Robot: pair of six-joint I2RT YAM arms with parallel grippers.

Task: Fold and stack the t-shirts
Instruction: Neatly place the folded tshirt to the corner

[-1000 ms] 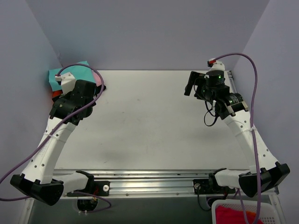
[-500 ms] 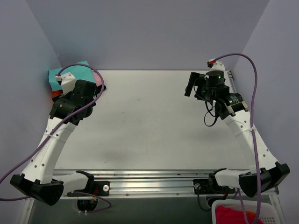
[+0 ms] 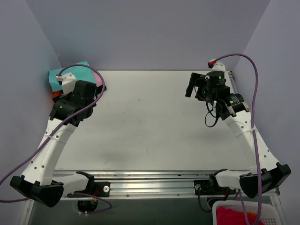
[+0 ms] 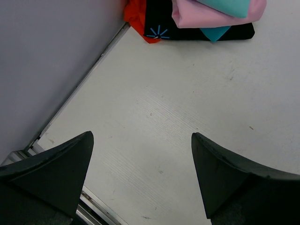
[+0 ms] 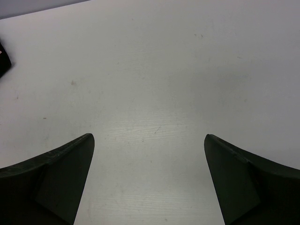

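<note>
Nothing has moved since a second ago: both arms, both claws and the shirt pile sit exactly where they were.

My left gripper (image 4: 141, 138) has its jaws wide apart with only bare table between them. My right gripper (image 5: 149, 137) is the same, jaws spread and holding nothing.

The t-shirts (image 4: 201, 21) are a folded stack at the top of the left wrist view, cut off by the frame's top edge. The teal shirt (image 4: 234, 5) is on top, with the pink shirt (image 4: 201, 16) under it and the black shirt (image 4: 187, 32) below that. The black one shows a light-blue print (image 4: 158, 33) at its corner. The orange-red shirt (image 4: 136, 16) pokes out on the wall side; I can't tell whether it's the bottom layer.

In the top view the stack is in the upper left corner, mostly hidden behind my left arm. Only teal, a bit of pink, a sliver of orange-red and a bit of black show there. A dark bit at the left edge of the right wrist view is too cut off to identify.

The table (image 3: 150, 122) is off-white and lightly scuffed, with a metal rail (image 3: 150, 180) along its lower edge. Pale lavender walls (image 3: 150, 33) close in the left, top and right. A white basket (image 3: 218, 211) with red cloth (image 3: 232, 218) is cut off at the lower right corner.
</note>
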